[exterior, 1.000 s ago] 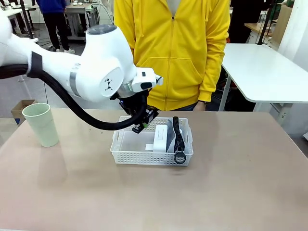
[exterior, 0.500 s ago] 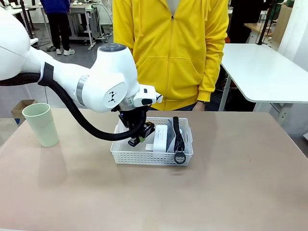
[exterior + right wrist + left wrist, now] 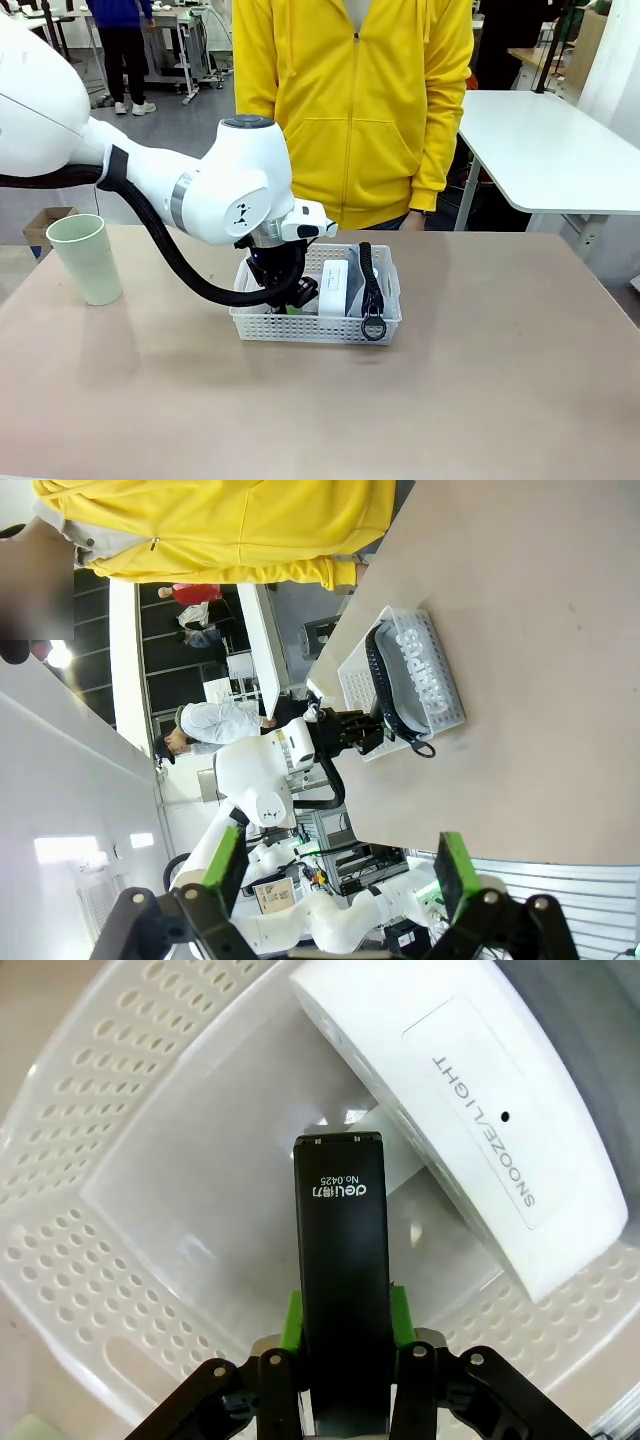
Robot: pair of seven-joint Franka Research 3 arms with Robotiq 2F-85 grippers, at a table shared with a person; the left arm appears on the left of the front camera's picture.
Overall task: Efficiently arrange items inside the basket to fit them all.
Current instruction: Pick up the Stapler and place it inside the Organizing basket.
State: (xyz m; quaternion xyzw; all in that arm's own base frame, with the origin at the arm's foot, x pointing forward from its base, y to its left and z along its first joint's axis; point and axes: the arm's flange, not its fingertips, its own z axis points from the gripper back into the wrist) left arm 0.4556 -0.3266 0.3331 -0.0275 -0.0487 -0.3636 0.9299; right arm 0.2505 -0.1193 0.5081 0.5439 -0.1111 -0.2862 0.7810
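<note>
While clamped, the stapler points lengthwise into basket.

I'm viewing from the robot's side, looking across the table at the person opposite. My left wrist camera is peering straight down into the basket from close up. My right wrist camera is hanging well back, rolled sideways, sharing that basket and table.

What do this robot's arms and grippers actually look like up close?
The left arm is glossy white with rounded joints, a silver band, a small black emblem and a thick black cable looping beneath. The left gripper and right gripper are black, jointed linkages with bright green pads.
</note>
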